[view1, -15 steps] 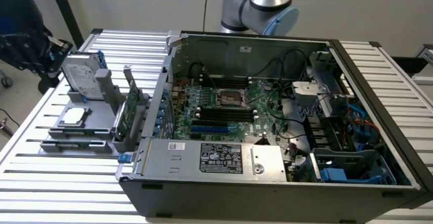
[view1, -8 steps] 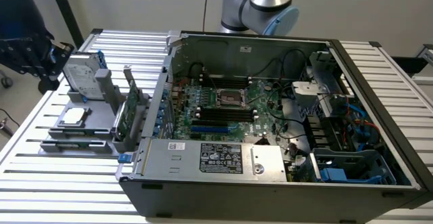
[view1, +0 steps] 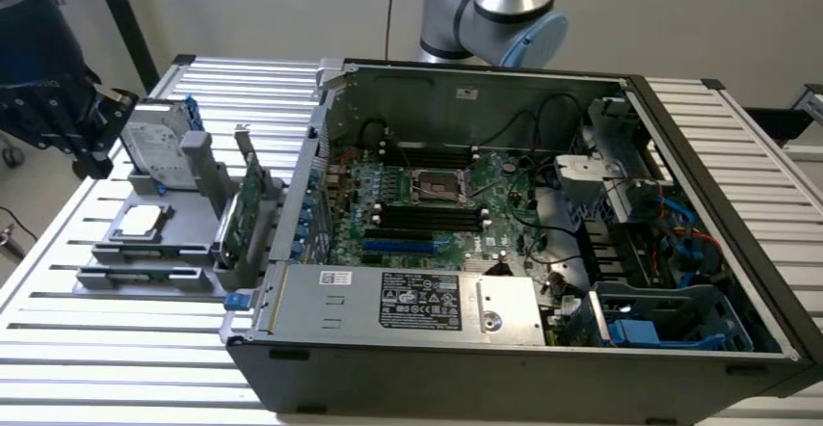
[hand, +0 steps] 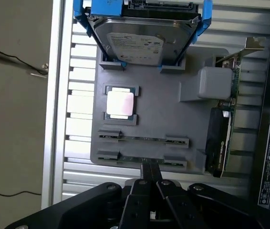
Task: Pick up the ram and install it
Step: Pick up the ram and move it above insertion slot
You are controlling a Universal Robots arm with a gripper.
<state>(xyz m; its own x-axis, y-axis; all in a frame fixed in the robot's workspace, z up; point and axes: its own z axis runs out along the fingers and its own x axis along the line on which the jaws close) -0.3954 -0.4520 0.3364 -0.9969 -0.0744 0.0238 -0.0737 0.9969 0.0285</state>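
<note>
- The pincer (hand: pixel 149 168) is clenched tight, its 2 fingers pressed together with nothing between them.
- The ram (hand: pixel 142 139) is a thin green stick. It stands on its edge in a gray holder (hand: pixel 173 114), held by 2 gray clips, 1 at each end.
- A 2nd row of 2 clips sits closer to the pincer. It also shows a thin green edge, but it is hard to tell what that is.
- The pincer's tips are over the middle of that closer row. I cannot tell if they touch it.
- The same holder has a square silver chip (hand: pixel 120 102) lying flat near its middle.
- A big hard drive (hand: pixel 144 43) with blue rails leans at the far end of the holder, well away from the ram.
- A taller green card (hand: pixel 223 129) stands on the side of the holder next to the computer case (view1: pixel 515 378).
- The case lies open on a silver surface (view1: pixel 116 368) made of slats, to the exterior view's right of the holder.
- Long black slots (view1: pixel 431 216) lie side by side on the green board inside the case.
- The robot arm (view1: pixel 495 12) rises behind the case.
</note>
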